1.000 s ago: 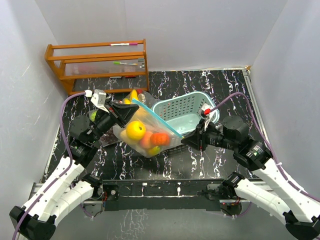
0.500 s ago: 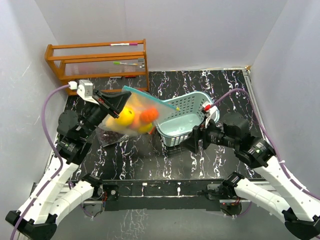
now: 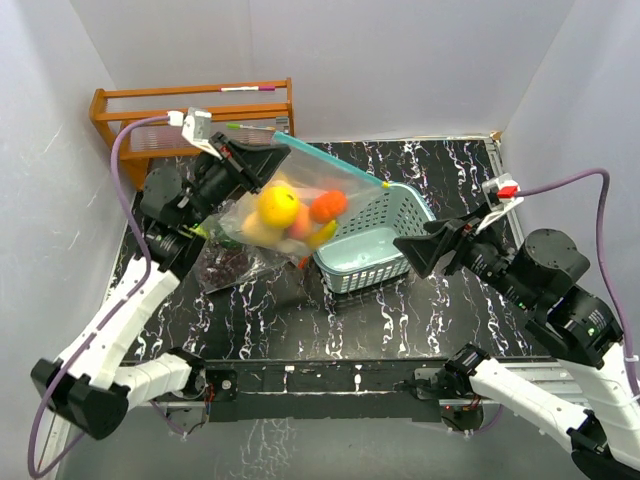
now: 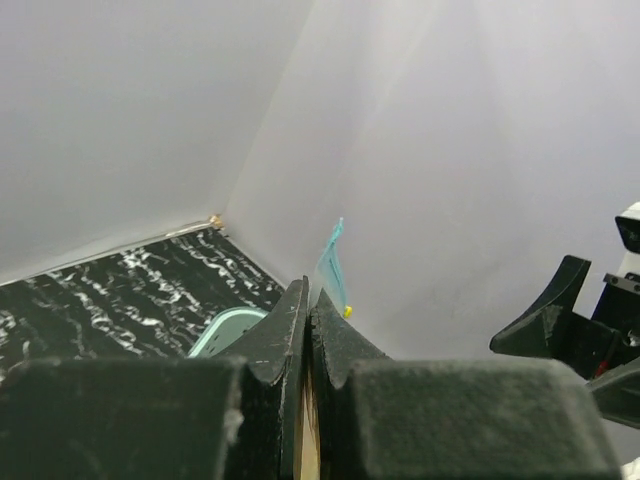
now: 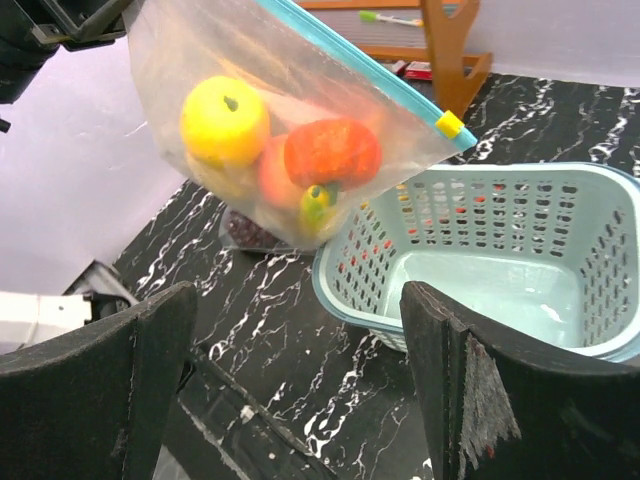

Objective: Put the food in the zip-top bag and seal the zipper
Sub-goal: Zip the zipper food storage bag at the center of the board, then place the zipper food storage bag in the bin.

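One wooden rack (image 3: 190, 115) stands at the far-left corner of the table (image 3: 440, 180), one teal basket (image 3: 365, 265) mid-table. One zip-top bag (image 3: 300, 185) hangs above left-centre, zipper edge running left-to-right, its left end pinched by the left gripper (image 3: 270, 152). Several toy fruits (image 3: 275, 205) show inside. The right gripper (image 3: 415, 248) is spread wide, empty.

bag (image 3: 300, 190) up over basket (image 3: 362, 264) left end, corner pinched by left gripper (image 3: 272, 152) | inside: yellow fruit (image 3: 277, 207), orange (image 3: 328, 206) | grapes (image 3: 228, 263) low, left of basket | right gripper (image 3: 408, 255) just right of basket, empty | rack (image 3: 190, 120) behind-left of basket
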Available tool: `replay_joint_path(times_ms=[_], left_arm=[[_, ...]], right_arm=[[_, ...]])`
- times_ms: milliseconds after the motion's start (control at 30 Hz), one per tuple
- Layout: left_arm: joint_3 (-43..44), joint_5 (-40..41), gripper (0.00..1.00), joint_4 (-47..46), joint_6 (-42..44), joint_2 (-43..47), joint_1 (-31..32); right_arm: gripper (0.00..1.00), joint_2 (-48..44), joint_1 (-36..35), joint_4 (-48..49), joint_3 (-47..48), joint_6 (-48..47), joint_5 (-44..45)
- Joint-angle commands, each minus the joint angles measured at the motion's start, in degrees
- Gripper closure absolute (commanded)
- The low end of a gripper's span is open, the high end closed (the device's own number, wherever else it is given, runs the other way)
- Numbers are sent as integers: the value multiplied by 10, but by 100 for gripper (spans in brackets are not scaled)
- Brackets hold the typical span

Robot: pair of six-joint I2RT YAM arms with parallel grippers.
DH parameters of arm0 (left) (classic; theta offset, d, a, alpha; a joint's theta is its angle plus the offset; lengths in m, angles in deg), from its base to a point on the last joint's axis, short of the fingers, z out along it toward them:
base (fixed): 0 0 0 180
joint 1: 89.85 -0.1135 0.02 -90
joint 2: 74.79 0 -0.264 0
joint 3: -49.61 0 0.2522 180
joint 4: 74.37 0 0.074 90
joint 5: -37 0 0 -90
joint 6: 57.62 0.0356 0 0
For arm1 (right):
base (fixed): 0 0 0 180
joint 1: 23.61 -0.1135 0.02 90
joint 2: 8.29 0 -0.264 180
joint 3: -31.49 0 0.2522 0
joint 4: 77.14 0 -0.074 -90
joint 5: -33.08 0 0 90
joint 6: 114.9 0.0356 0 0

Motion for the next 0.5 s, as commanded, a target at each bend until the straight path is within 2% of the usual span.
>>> replay_joint_path(times_ms=[0,133,300,467], left_arm=[[57,-45,100,-118,-73,-43,-2],[78,-55,100,-168,-116,-88,-2],[65,-79,100,-286,-219,-153,1],[81,-92,100,-359,-294,-210,10]], right_arm=[[14,10,1,-16,37,7,60],[14,1,1,-22,45,9,68],[12,-16,1,-26,38,10,87],[12,-23,2,-27,36,7,96]])
